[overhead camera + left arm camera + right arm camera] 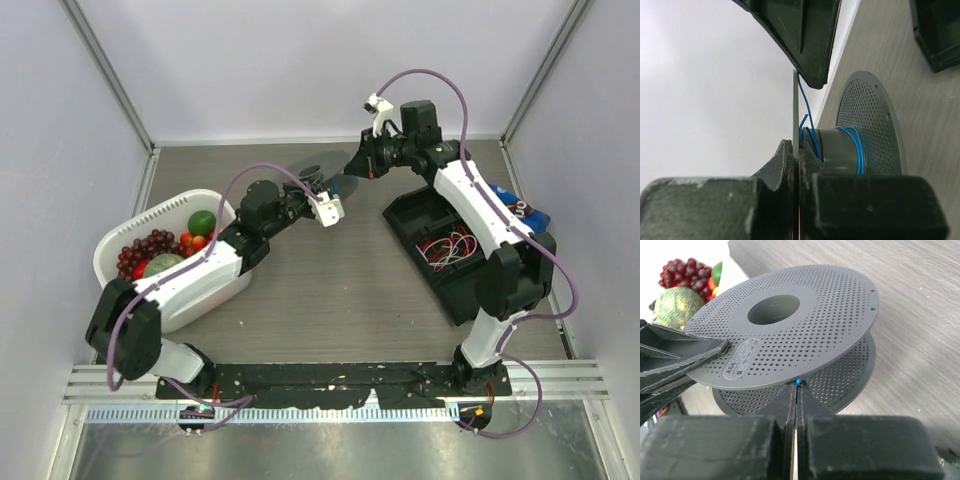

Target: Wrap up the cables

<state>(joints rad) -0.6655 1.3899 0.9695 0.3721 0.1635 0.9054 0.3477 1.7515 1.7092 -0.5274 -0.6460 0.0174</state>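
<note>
Cables (858,147) mid-winding: my left hand (795,155) clamps the reel (805,315) rim, right hand (796,390) pinches them; next I circle the hub (837,150).

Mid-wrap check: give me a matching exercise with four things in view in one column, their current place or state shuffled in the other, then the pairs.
Things:
1. left claw
2. right claw
3. blue cable
4. white basket

Place or state:
A. wound in a few turns round the hub of the spool
B. holds fruit
C. shut on the spool's flange edge
D. shut, pinching the cable's free strand

Pairs: 1-C, 2-D, 3-A, 4-B
</note>
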